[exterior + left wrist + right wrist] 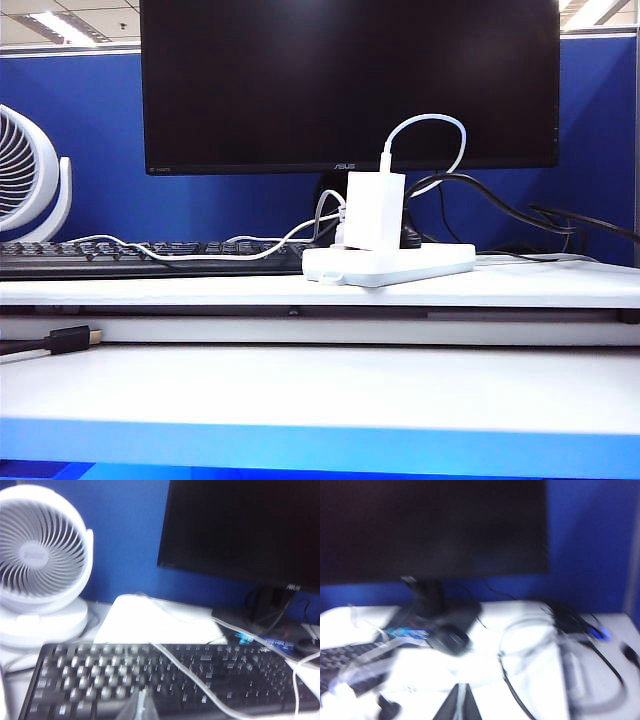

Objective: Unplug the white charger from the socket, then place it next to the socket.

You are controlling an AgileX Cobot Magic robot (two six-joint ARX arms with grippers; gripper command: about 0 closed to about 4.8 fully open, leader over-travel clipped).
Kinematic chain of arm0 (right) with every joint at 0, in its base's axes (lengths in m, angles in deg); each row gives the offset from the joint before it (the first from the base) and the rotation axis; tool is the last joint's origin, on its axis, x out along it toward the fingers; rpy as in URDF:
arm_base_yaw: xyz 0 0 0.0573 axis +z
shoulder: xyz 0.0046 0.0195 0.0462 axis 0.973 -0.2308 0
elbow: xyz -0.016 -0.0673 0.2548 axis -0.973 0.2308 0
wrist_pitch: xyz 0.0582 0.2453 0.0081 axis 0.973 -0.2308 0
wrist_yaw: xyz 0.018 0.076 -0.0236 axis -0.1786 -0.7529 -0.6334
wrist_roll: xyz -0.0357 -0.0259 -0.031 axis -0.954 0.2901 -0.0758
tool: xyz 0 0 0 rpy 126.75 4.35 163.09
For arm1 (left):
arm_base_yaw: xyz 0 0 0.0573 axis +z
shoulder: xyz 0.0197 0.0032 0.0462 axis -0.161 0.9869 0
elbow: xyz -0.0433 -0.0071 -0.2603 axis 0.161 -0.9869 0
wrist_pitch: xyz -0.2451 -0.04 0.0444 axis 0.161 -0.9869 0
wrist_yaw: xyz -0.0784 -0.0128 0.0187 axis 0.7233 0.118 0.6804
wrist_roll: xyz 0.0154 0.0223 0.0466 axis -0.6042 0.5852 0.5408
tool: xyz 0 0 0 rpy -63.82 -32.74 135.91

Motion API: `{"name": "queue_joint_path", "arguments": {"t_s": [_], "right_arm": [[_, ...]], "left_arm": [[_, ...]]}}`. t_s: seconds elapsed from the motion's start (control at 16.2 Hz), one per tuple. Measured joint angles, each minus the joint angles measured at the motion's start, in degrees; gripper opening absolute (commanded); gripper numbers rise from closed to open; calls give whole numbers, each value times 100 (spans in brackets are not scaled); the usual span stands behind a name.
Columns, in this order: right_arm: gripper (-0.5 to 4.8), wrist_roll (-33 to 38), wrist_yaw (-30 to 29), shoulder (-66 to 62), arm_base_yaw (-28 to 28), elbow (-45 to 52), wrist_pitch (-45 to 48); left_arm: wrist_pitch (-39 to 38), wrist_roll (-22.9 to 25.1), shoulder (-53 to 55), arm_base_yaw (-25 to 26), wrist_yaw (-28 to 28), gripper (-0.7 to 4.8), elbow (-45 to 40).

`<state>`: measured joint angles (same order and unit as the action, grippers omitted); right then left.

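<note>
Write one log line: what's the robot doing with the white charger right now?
white charger: plugged into socket, upright | left fingers: over keyboard, shut | right fingers: shut, empty | unplug: not started

White charger (pixel 375 208) on white socket (pixel 390 264); black keyboard (pixel 150 258), black monitor (pixel 350 85), blue wall (pixel 100 140).

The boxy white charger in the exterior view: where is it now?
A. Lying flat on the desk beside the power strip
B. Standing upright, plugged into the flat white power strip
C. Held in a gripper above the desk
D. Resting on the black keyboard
B. The boxy white charger stands upright on the flat white power strip, its thin cable looping from the top, and no gripper shows in that view.
</note>
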<state>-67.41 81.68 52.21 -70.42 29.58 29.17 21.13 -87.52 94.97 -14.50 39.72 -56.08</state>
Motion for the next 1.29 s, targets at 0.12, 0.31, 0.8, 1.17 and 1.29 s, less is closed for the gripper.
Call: {"name": "queue_joint_path", "arguments": {"t_s": [0.12, 0.31, 0.8, 1.17, 1.29], "right_arm": [[-6, -4, -341, -686, 0, -562, 138], [-6, -142, -807, -1825, -2, -1447, 358], [-6, -970, -2682, -4299, 608, -2804, -232], [-6, -1788, -2492, -4826, 1237, -2822, -1359], [41, -2105, -2396, -5042, 1373, -2822, -1609]], "left_arm": [[140, 39, 804, 0, 151, -5, 507], [223, 133, 2269, 0, 905, -5, 1561], [404, 133, 5595, -411, 3080, -5, 4450], [304, 579, 6708, -1176, 3139, -5, 4723], [234, 590, 6922, -1237, 3053, -5, 4723]]}}
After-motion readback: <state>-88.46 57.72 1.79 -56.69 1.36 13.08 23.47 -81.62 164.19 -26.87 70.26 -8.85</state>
